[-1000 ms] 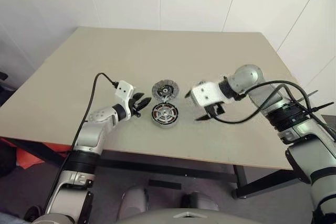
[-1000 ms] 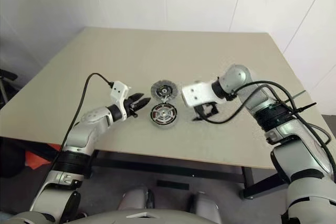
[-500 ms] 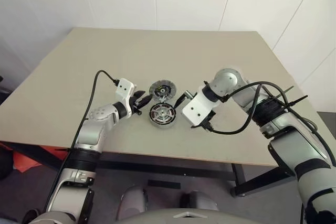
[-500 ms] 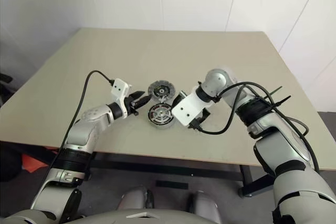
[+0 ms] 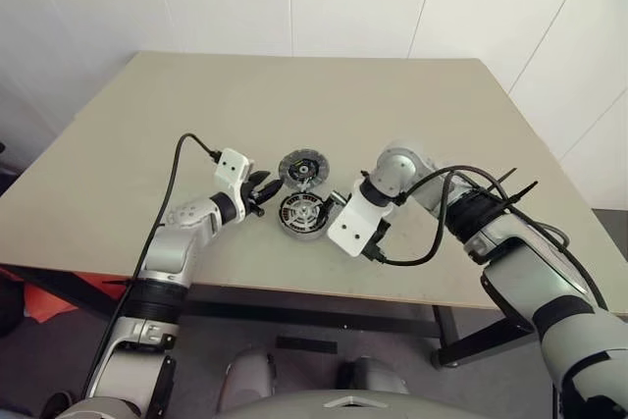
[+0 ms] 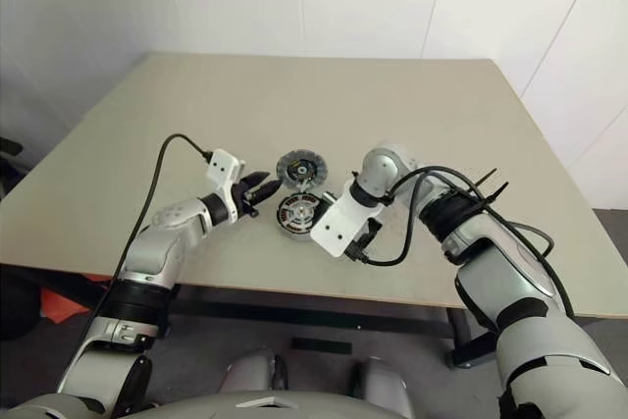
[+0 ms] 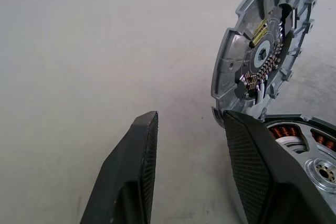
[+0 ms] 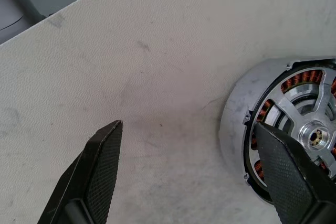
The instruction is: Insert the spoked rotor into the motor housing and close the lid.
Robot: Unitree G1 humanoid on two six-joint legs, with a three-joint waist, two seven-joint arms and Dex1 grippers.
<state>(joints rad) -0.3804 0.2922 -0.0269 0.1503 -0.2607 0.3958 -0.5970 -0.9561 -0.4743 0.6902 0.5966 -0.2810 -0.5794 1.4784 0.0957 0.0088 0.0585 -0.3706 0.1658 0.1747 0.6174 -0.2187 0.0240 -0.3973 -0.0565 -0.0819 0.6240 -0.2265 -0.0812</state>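
Note:
The motor housing [image 5: 303, 216] lies flat on the table, its copper windings showing. The spoked rotor [image 8: 295, 106] sits inside it, silver spokes and hub facing up. The lid [image 5: 299, 170] stands tilted on its edge just behind the housing, its dark inner face [image 7: 262, 56] turned toward the housing. My left gripper [image 5: 262, 193] rests beside the housing's left side, open, with bare table between its fingers [image 7: 131, 177]. My right gripper [image 8: 189, 125] points steeply down at the housing's right side, open wide, one finger [image 8: 289, 171] over the housing's rim and the other over bare table.
The beige table [image 5: 392, 105] stretches far behind the parts. Its front edge [image 5: 294, 287] runs close below the housing. A black cable [image 5: 417, 257] loops from my right wrist over the table. White walls stand behind.
My right gripper has swung left and down toward the housing, rolling to point steeply downward. The left gripper, housing and lid have stayed put.

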